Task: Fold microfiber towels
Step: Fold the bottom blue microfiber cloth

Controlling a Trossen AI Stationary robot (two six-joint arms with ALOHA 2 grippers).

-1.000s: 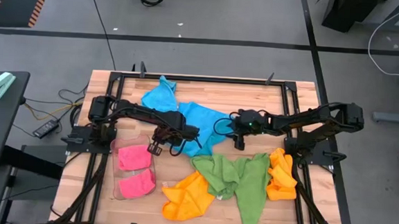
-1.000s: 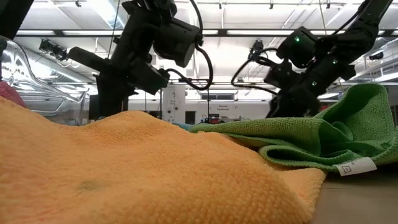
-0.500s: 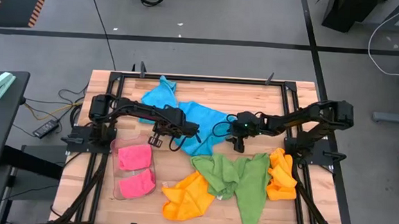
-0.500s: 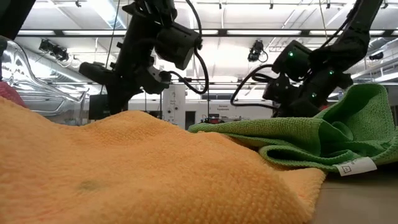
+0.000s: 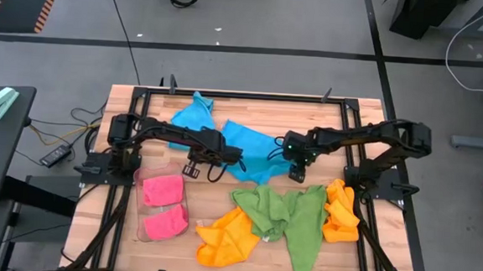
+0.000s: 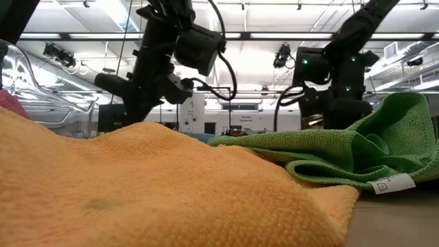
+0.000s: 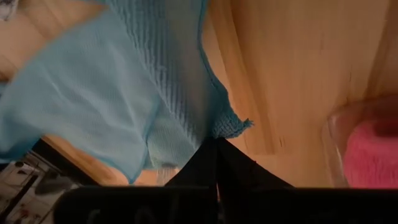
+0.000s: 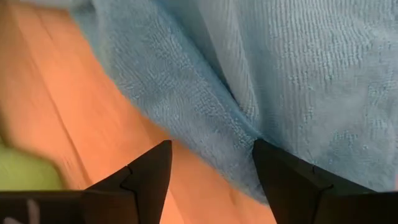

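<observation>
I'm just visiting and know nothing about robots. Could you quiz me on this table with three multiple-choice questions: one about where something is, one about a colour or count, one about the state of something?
1. Where are the pink towels?
A. in the clear tray
B. draped over the right arm
C. on the floor

2. What colour is the towel that both grippers are at?
A. green
B. sky blue
C. orange

3. How do the left gripper's fingers stand?
A. wide open
B. shut on the towel's corner
C. out of sight

Answers:
1 A: pink towels lie inside the clear tray.
2 B: left gripper and right gripper flank the sky blue towel.
3 B: the wrist view shows them pinched together on the corner.
</observation>
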